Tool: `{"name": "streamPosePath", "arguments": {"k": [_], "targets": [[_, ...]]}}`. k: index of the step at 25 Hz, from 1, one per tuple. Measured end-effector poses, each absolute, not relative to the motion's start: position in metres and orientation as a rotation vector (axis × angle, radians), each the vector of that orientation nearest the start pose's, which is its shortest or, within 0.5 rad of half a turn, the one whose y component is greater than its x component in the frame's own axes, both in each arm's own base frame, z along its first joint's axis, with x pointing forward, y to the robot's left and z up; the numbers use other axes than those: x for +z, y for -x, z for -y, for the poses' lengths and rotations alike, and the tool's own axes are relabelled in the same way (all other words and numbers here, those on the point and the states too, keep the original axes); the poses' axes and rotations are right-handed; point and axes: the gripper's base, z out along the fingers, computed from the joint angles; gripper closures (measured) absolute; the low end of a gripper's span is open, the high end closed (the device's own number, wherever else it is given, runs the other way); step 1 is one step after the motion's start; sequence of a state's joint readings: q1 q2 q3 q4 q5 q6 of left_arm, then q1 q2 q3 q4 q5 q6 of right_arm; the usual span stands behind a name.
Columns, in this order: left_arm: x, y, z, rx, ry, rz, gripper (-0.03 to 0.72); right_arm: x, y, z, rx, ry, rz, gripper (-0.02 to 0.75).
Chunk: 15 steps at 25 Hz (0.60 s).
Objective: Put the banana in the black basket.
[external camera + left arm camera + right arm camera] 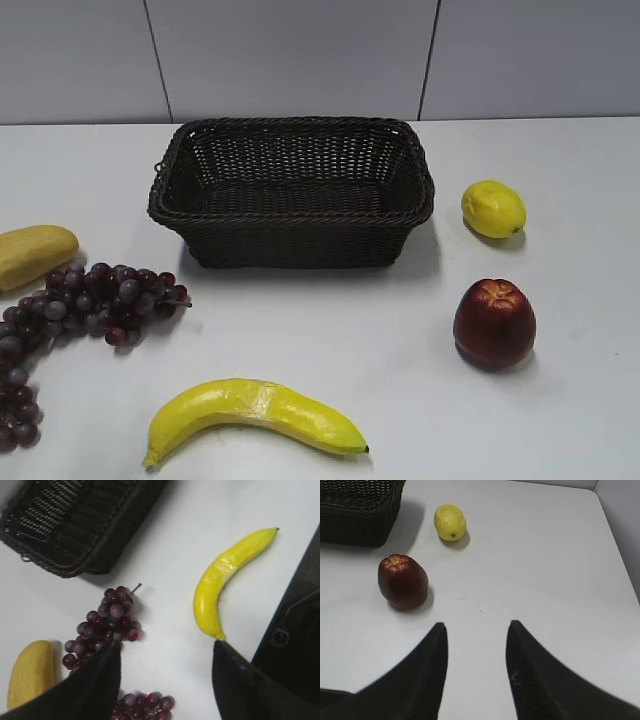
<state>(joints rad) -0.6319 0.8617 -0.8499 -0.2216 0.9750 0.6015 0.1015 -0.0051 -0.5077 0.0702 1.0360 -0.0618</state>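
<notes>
The bright-yellow curved banana [255, 412] lies on the white table near the front edge, in front of the black basket [292, 190], which is empty. In the left wrist view the banana [225, 577] lies right of the grapes, its stem end close to the right finger. The basket's corner [75, 525] shows at the top left. My left gripper [167, 647] is open and empty above bare table between the grapes and the banana. My right gripper [476, 627] is open and empty over bare table. Neither gripper shows in the exterior view.
A bunch of dark red grapes [85, 305] and a pale-yellow oblong fruit [32, 253] lie at the left. A lemon [493, 208] and a red apple [494, 322] lie right of the basket. The table's dark edge [295, 630] is right of the banana.
</notes>
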Motion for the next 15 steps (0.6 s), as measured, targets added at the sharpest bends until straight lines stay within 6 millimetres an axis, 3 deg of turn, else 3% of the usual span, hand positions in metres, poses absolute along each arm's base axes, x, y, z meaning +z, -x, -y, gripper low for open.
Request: {"name": "streamPosePath", "arguments": {"k": [8, 15], "targets": [[0.278, -0.145, 0.150, -0.272, -1.785, -2.096, 0.126, 0.282, 0.006, -0.005, 0.109, 0.166, -2.000, 0.437], [0.246, -0.166, 0.202, -0.256, -1.980, -2.055, 0.126, 0.282, 0.006, -0.005, 0.109, 0.166, -2.000, 0.437]]}}
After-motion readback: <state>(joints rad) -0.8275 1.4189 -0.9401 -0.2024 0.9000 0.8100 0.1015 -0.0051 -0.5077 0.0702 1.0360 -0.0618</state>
